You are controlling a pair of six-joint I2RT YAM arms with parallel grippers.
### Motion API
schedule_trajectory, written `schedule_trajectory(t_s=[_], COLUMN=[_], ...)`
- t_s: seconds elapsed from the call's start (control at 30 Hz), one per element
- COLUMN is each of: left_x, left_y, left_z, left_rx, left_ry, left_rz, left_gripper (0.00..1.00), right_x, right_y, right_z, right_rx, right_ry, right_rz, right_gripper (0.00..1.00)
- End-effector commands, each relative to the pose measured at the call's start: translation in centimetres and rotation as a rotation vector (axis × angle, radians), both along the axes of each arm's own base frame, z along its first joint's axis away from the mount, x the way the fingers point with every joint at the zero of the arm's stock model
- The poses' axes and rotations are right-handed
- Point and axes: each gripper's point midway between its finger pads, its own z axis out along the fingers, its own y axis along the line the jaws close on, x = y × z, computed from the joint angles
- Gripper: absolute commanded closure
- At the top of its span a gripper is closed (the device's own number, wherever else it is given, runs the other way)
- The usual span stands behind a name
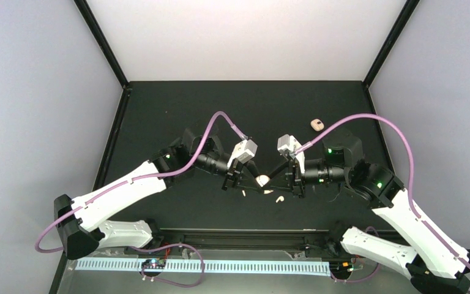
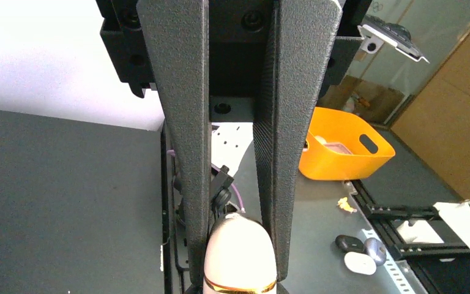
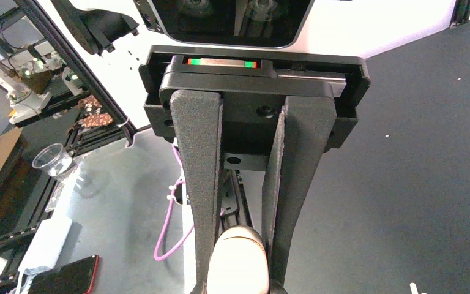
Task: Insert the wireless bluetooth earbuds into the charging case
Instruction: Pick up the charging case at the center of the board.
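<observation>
Clamped between the left gripper's point(image 2: 237, 269) fingers is a cream case point(image 1: 262, 180) with a gold band. The same case is gripped from the opposite side by the right gripper point(image 3: 237, 269), with both pairs of jaws closed against it. Loose earbuds point(image 1: 278, 198) are seen on the table point(image 1: 177, 110) just beside the case, and a pinkish piece point(image 1: 316, 124) lies well apart, far right.

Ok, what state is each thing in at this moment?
left gripper: shut on the charging case.
right gripper: shut on the same charging case.
charging case: held between both grippers; lid open or closed, cannot tell.
earbuds: three visible, loose on the table, outside the case.
pink item: lying at the far right, untouched.
</observation>
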Motion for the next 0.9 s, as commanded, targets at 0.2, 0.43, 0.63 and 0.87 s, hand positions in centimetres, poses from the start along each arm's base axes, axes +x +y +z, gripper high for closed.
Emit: schedule_trajectory(t_s=[0.2, 0.43, 0.63, 0.87], left_x=[0.2, 0.3, 0.5, 2.6], left_y=[-0.1, 0.2, 1.1, 3.0], left_z=[0.8, 1.1, 1.5, 2.5], left_rx=[-0.046, -0.062, -0.088, -0.18], left_ry=[-0.03, -0.052, -0.119, -0.27], left_rz=[0.006, 0.033, 0.09, 0.3], left_gripper=[0.98, 0.99, 0.99, 0.98], right_x=[-0.5, 0.6, 2.8, 3.7], right_y=[0.1, -0.5, -2.0, -3.1], right_z=[1.0, 1.2, 2.6, 4.8], right_rx=[0.043, 0.039, 0.069, 0.149], right_ry=[-0.023, -0.053, -0.127, -0.18], right_rz=[0.018, -0.064, -0.239, -0.331], right_gripper=[0.83, 0.59, 0.45, 0.24])
